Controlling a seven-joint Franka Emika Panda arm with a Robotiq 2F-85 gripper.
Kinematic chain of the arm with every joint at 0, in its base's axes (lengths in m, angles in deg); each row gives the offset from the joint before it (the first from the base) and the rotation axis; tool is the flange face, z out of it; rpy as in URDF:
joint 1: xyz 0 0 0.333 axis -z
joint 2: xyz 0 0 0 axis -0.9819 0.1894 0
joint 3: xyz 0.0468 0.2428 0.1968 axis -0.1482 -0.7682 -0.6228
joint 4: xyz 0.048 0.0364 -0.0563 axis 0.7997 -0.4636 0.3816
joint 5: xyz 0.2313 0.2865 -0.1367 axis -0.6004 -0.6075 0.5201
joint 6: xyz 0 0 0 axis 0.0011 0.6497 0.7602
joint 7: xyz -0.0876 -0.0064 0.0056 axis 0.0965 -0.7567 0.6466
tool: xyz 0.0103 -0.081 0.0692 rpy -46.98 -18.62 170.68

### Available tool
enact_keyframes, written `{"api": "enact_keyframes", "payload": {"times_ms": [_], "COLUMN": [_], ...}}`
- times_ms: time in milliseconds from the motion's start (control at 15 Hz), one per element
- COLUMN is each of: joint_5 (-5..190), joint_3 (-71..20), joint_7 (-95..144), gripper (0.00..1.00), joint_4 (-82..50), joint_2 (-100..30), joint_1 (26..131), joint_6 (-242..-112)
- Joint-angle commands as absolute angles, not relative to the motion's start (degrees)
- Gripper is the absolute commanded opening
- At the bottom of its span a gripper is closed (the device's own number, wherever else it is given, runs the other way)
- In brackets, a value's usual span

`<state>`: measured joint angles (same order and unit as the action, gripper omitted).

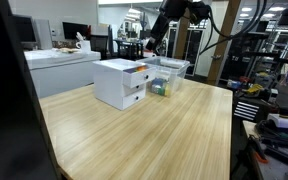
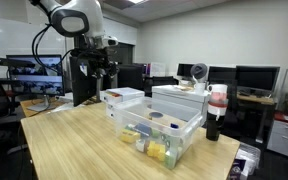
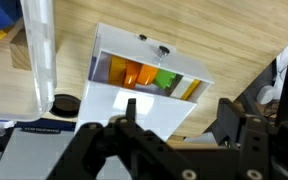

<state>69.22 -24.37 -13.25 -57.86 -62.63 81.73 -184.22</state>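
While the top drawer [image 1: 138, 71] of the white drawer unit [image 1: 116, 88] stands partly pulled out, nothing is in the grasp yet; the unit sits past the middle of the worktop [image 1: 144, 135], toward its far edge; orange, green and yellow pieces [image 3: 144, 76] lie in the drawer; just beside it stands the clear bin [image 1: 169, 80]; above them hangs the gripper [image 1: 151, 46], its jaws spread and empty in the wrist view; I judge the opening unfinished and any picking not yet begun.

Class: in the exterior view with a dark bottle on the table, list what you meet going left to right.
Monitor → tool → clear bin → dark bottle. The white drawer unit overlaps the bin, so it is left out.
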Motion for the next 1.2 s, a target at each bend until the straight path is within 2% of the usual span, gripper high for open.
{"api": "enact_keyframes", "payload": {"times_ms": [0, 200, 467, 733, 933, 1133], "joint_5": [71.9, 73.6, 75.4, 76.2, 77.3, 77.8], "joint_3": [-22.8, -22.1, -22.1, -22.8, -24.0, -24.7], "joint_7": [-10.3, -7.9, -5.8, -6.0, -5.6, -5.5], "gripper": [0.56, 0.34, 0.05, 0.0, 0.06, 0.05], "joint_4": [-58.6, -57.3, -56.6, -55.0, -53.2, -51.7], "joint_2": [-63.4, -61.6, -57.4, -51.5, -47.6, -45.9], "joint_1": [81.3, 81.8, 81.9, 81.9, 82.2, 82.5], "joint_6": [-176.4, -170.6, -174.0, -182.2, -188.2, -190.2]}}
